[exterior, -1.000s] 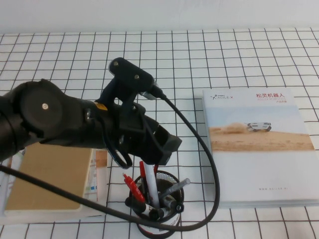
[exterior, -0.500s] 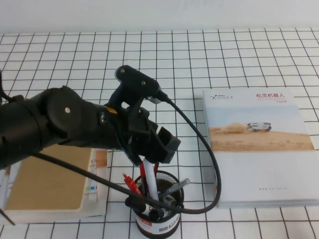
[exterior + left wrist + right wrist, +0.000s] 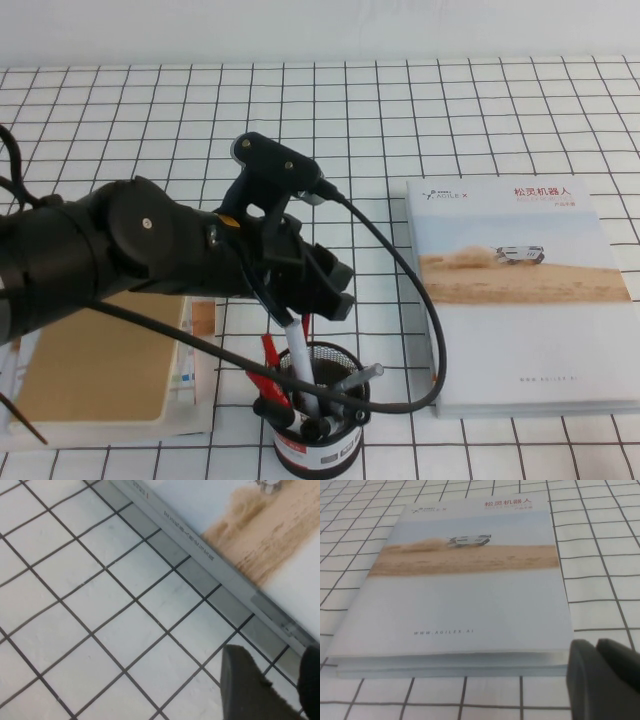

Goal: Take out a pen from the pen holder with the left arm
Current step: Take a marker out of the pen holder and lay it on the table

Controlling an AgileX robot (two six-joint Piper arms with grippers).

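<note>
A black mesh pen holder [image 3: 318, 440] stands near the table's front edge and holds several pens. A white pen [image 3: 298, 350] sticks up highest, with a red pen [image 3: 271, 362] and a grey pen [image 3: 357, 380] leaning beside it. My left gripper [image 3: 306, 300] hangs directly over the holder, its jaws at the top end of the red pen behind the white one. In the left wrist view the left gripper [image 3: 272, 655] shows two dark fingers with a gap of bare table between them, and no pen is visible there. The right gripper [image 3: 596, 650] hovers shut near the book's front corner.
A large white book [image 3: 520, 300] with a desert picture lies to the right of the holder. A brown notebook [image 3: 90, 365] on a stack of papers lies to the left, under my left arm. The arm's black cable [image 3: 428, 320] loops down to the holder's right side.
My left arm has lowered the gripper onto the top of the red pen behind the white one. Its jaws have narrowed.
</note>
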